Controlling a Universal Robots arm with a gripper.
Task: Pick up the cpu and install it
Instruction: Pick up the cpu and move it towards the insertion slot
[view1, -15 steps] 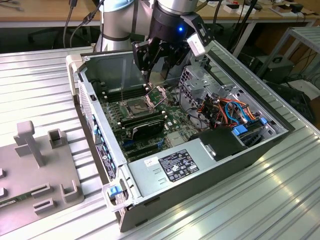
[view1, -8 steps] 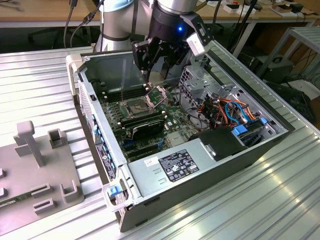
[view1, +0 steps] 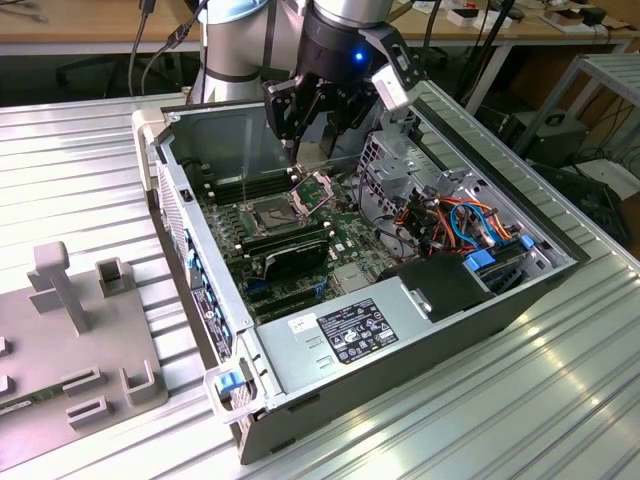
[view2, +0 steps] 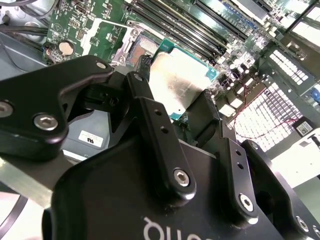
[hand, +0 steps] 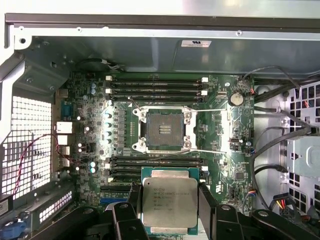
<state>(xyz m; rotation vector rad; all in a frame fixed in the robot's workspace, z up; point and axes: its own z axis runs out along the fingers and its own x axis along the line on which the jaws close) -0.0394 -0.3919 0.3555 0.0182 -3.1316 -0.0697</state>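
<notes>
The cpu (hand: 169, 202) is a flat square chip with a silver-grey metal face on a green edge, and my gripper (hand: 170, 205) is shut on it, a black finger on each side. It hangs above the motherboard, a short way off the socket (hand: 162, 130), which lies open and bare with its pin field showing. In the second wrist view the cpu (view2: 177, 80) sits tilted between the fingers (view2: 206, 116), with the socket (view2: 141, 47) just beyond it. In the exterior view my gripper (view1: 314, 140) is inside the open computer case, over the socket (view1: 275, 212).
Long black memory slots (hand: 155, 86) flank the socket on both sides. The socket's hinged frame (view1: 312, 188) stands raised. Case walls (view1: 180, 210) ring the board, with a power supply (view1: 350, 330) and bundled cables (view1: 455, 220) nearby. A grey fixture plate (view1: 70, 340) lies at the exterior view's left.
</notes>
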